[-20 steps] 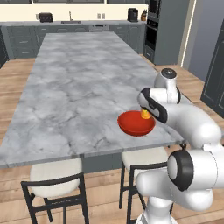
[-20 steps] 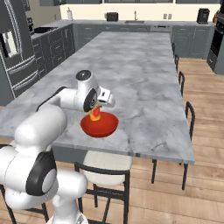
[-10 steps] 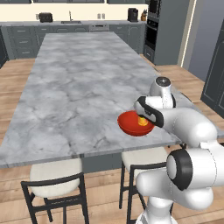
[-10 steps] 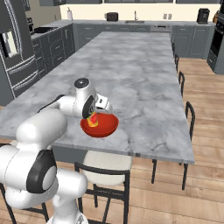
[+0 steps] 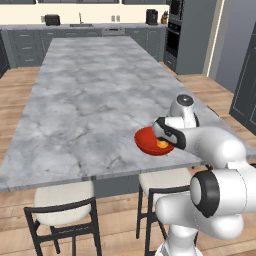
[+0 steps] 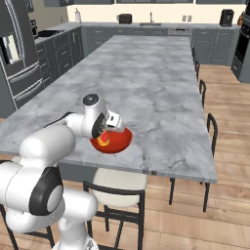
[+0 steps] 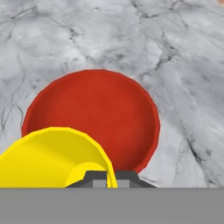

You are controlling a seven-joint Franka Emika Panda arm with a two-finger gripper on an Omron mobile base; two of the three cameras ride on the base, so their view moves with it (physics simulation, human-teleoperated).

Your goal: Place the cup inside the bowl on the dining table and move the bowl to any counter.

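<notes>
The glossy red bowl [image 5: 146,139] [image 6: 121,141] [image 7: 96,109] sits near the near edge of the long grey marble dining table [image 5: 85,90] [image 6: 146,83] [image 7: 183,52]. My gripper [image 5: 166,139] [image 6: 105,136] [image 7: 110,177] is shut on the yellow cup [image 5: 162,144] [image 6: 103,142] [image 7: 48,157], pinching its rim. The cup hangs tilted, above the bowl at the side nearest the arm. In the hand view the cup covers the bowl's lower left part, and the finger tips barely show beside it.
Stools with pale seats stand under the table's near edge [image 5: 62,205] [image 6: 117,183], and dark chairs [image 6: 209,127] line its right side. The counter [image 5: 95,26] [image 6: 146,25] over dark grey cabinets runs along the far wall. A fridge [image 6: 17,53] stands at the left.
The hand has come down and drawn toward the arm with the cup, from higher above the bowl to lower, still above it. The bowl has stayed in place.
</notes>
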